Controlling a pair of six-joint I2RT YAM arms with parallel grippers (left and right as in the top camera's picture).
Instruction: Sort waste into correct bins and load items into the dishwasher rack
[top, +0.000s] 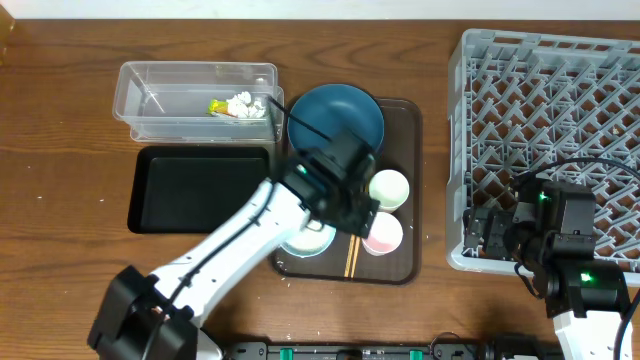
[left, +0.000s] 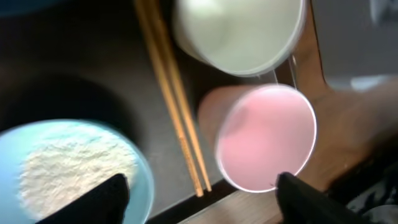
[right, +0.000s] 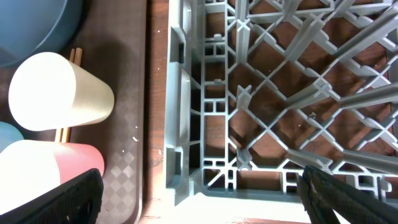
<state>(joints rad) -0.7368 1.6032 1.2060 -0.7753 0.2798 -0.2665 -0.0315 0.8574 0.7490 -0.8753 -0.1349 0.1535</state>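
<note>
We found the left gripper (left: 200, 182) hovering over the near half of the brown serving tray (top: 412, 150) at mid-bench. Its fingers (left: 106, 199) were spread wide with nothing between them. Below it lay the wooden chopsticks (left: 174, 106). On their left-edge side sat the pale-blue-lined bowl (left: 142, 177) of white rice (left: 68, 165), and on the other side the two cups. The pink-lined cup (left: 267, 137) stood closer to the near edge, with the white cup (left: 239, 31) just beyond it. The dark-blue dish (top: 335, 115) sat at the tray's far end.

Toward the far edge, left of the middle, the clear tub (top: 150, 100) held the snack wrapper (top: 220, 108) and the crumpled tissue (top: 243, 103). The black tray (top: 195, 188) lay just beside the tub on its near side. The grey rack (top: 550, 110) ran along the right edge into the far right corner. The right gripper (right: 199, 174) hung by the rack's near left corner, fingers parted, holding nothing.
</note>
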